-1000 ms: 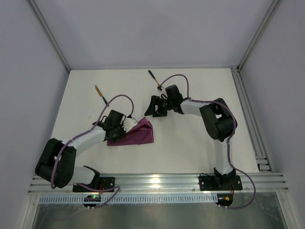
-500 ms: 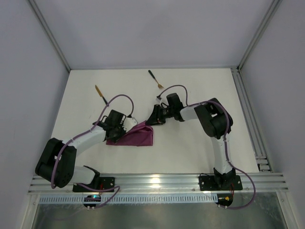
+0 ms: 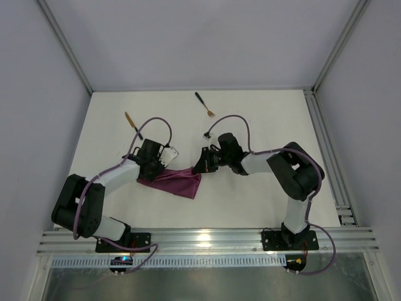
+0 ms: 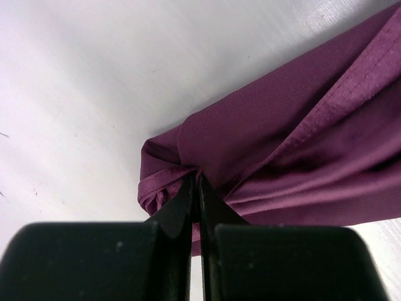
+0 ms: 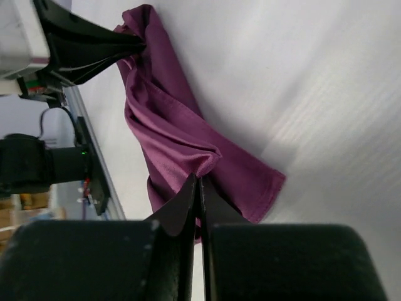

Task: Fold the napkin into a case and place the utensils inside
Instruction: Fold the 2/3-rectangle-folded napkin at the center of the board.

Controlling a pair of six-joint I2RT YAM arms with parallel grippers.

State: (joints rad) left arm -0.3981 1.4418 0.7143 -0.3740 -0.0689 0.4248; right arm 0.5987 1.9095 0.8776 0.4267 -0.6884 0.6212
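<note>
Folding is in hand: the soft magenta-purple cloth napkin (image 3: 174, 183) lies bunched mid-way across the white worktop (image 3: 250, 207). The left gripper (image 4: 195, 182) is clenched on its left end and the right gripper (image 5: 198, 182) pinches its right edge. Next, I judge, it needs drawing taut and flat. The gold-headed, black-handled knife (image 3: 133, 124) and fork (image 3: 204, 105) lie farther back. Plain grey walls surround.
</note>
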